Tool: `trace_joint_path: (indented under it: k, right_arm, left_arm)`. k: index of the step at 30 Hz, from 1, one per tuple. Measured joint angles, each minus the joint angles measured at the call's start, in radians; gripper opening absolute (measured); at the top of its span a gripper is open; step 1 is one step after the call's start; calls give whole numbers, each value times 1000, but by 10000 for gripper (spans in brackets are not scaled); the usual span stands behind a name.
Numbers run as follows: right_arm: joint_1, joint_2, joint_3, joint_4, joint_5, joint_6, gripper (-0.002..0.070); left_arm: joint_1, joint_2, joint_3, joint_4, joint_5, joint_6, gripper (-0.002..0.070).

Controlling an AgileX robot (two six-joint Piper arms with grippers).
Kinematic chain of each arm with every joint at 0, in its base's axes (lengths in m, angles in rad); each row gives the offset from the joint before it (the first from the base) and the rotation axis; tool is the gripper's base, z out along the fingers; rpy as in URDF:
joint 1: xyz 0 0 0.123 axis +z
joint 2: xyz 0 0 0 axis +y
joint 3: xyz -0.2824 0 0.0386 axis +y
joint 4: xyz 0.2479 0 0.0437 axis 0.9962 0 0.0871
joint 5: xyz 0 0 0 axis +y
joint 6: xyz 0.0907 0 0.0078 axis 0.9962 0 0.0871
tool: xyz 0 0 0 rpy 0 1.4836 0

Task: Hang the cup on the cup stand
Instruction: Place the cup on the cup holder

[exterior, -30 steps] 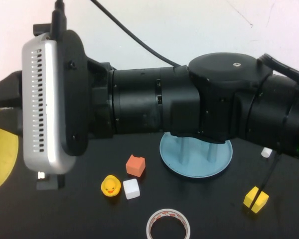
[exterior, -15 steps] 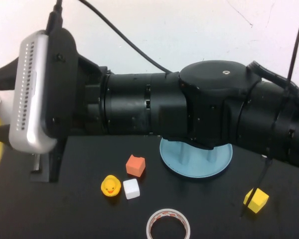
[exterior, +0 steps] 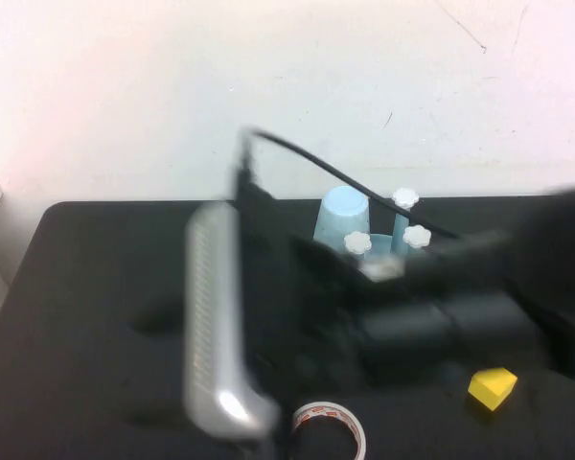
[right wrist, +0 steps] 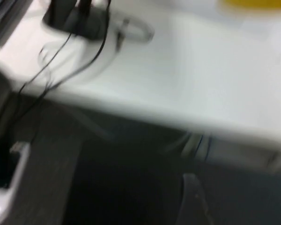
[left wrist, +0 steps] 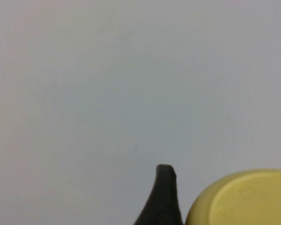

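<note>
The yellow cup (left wrist: 246, 199) fills the corner of the left wrist view, base toward the camera, hanging in the air before a white wall. My left gripper (left wrist: 225, 201) holds it, with one dark finger (left wrist: 164, 197) beside the cup's side. Neither shows in the high view. At the back of the table the cup stand (exterior: 399, 228) has white flower caps on blue posts, with a pale blue cup (exterior: 343, 215) upside down on one. My right arm (exterior: 431, 321) lies blurred across the table in front of the stand. My right gripper (right wrist: 194, 204) is only a dim blur.
A yellow block (exterior: 492, 385) lies at the front right and a tape roll (exterior: 324, 429) at the front edge. The right arm's silver wrist camera housing (exterior: 216, 326) hangs high over the table's middle. The right wrist view shows a white desk (right wrist: 178, 70) with cables.
The right arm has swung down and away from the camera, uncovering the stand's posts and the blue cup, and now hides the duck and small blocks. The yellow cup has left the high view.
</note>
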Motion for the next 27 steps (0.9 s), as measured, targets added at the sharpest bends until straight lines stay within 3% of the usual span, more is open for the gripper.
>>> trace_joint_path:
  k: [5, 10, 12, 14, 20, 27]
  right_arm:
    - [0, -145, 156, -332, 30, 354, 371]
    - [0, -297, 260, -828, 183, 837, 184]
    - [0, -343, 283, -1011, 277, 1048, 83]
    - [0, -387, 308, -1177, 359, 1245, 36]
    - [0, -508, 400, -1458, 451, 1525, 6]
    - [0, -605, 493, -1616, 546, 1700, 1]
  left_arm:
    - [0, 115, -71, -2, 99, 463, 554]
    - [0, 296, -163, 13, 390, 690, 554]
    - [0, 372, -210, 23, 512, 721, 554]
    - [0, 454, -259, 32, 628, 739, 554]
    - [-11, 743, -488, 52, 904, 728, 554]
    - [-159, 1021, -787, 54, 842, 698, 554]
